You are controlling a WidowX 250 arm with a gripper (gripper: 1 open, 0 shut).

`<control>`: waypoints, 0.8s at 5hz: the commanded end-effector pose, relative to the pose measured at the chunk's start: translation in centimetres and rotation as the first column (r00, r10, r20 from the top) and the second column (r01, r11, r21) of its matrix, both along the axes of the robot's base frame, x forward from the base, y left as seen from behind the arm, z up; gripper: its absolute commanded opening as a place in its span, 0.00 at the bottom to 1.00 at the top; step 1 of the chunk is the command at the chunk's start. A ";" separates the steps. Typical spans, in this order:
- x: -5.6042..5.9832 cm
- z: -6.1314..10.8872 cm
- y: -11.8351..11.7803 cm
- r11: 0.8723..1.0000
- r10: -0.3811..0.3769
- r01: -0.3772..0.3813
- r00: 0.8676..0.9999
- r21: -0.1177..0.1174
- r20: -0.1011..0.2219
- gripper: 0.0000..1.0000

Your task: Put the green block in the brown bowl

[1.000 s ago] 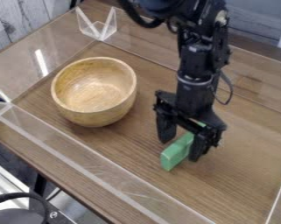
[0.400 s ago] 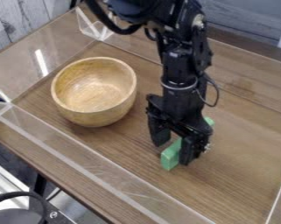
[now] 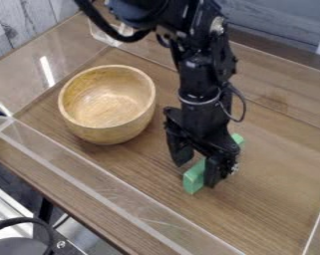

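Nearest me, a dark coiled cable (image 3: 29, 235) is lying at about seven o'clock of the view, by the corner of the bench (image 3: 147, 207).

A little farther in, the green block (image 3: 213, 165) is resting on the wooden top, at between four and five o'clock from the middle. Its long axis is running from about seven o'clock to one o'clock, its near end and its far end both showing past the black fingers (image 3: 201, 163). Those fingers are standing apart, one toward the nine o'clock side of the block and the other toward three o'clock, so they seem to be straddling its slim width. I cannot tell whether either is touching it, nor how low the tips are reaching. That is what the coming move is turning on, as I judge it: the fingers are lying across the bar rather than along it, so a straight closing should be pinching the narrow sides. If they are sitting too high or a touch off centre, the bar could be twisting or slipping out.

Farther back, the brown bowl (image 3: 108, 104) is sitting upright, its mouth open, at about ten o'clock from the block and well apart from it. Once gripped, the block will be needing a lift clear of the thick rim, then a carry that way.
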State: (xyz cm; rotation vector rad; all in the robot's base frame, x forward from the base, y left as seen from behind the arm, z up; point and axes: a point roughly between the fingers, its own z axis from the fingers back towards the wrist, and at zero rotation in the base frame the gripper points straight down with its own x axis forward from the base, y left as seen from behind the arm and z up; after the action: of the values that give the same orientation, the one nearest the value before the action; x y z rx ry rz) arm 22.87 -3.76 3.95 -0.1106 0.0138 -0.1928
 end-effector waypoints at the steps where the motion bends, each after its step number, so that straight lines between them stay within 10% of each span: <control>1: 0.9 0.7 0.1 0.999 0.051 -0.050 0.997 -0.005 0.056 1.00; 2: 1.6 0.4 -0.2 0.997 0.077 -0.077 0.994 -0.001 0.074 1.00; 3: 1.8 0.0 -0.3 0.997 0.082 -0.082 0.995 -0.005 0.050 0.00; 4: 1.9 0.0 -0.5 0.996 0.084 -0.084 0.996 -0.012 0.029 0.00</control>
State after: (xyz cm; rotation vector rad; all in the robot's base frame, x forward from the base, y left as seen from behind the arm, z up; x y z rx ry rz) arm 23.64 -4.10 2.96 -0.1155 0.0233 -0.1057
